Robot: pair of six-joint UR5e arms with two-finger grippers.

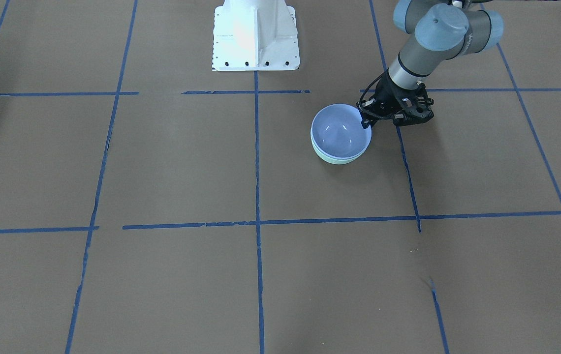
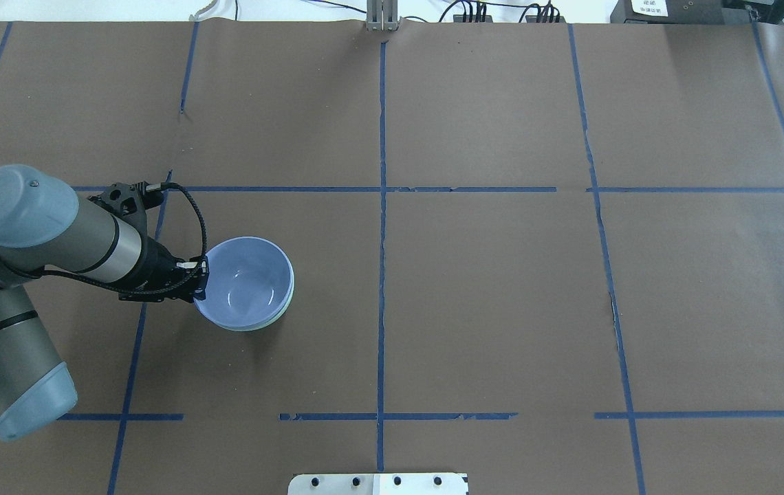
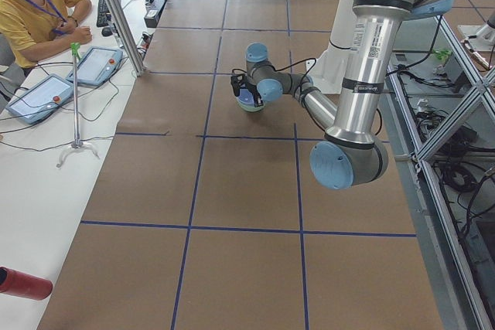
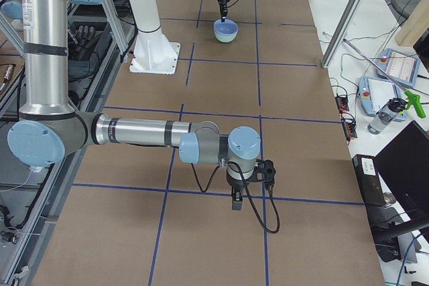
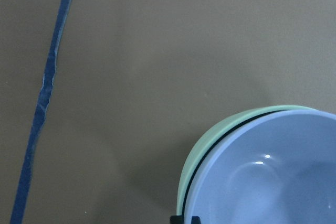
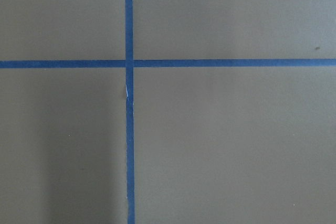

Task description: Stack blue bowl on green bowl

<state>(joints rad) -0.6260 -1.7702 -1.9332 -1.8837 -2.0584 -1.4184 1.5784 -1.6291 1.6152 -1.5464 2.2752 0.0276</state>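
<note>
The blue bowl point(image 1: 339, 132) sits nested inside the green bowl point(image 1: 332, 158) on the brown table, left of centre in the overhead view, where the blue bowl point(image 2: 247, 282) shows with only the green bowl's rim point(image 2: 283, 313) below it. My left gripper point(image 2: 201, 278) is at the blue bowl's near-left rim, just opening to let go of it. In the left wrist view the blue bowl point(image 5: 273, 177) fills the lower right inside the green rim point(image 5: 210, 140). My right gripper point(image 4: 236, 200) hangs over bare table far from the bowls; it is open.
The white robot base point(image 1: 256, 37) stands at the table's robot side. Blue tape lines point(image 2: 382, 206) divide the brown table into squares. An operator point(image 3: 31, 5) sits at a side desk beyond the table's far edge.
</note>
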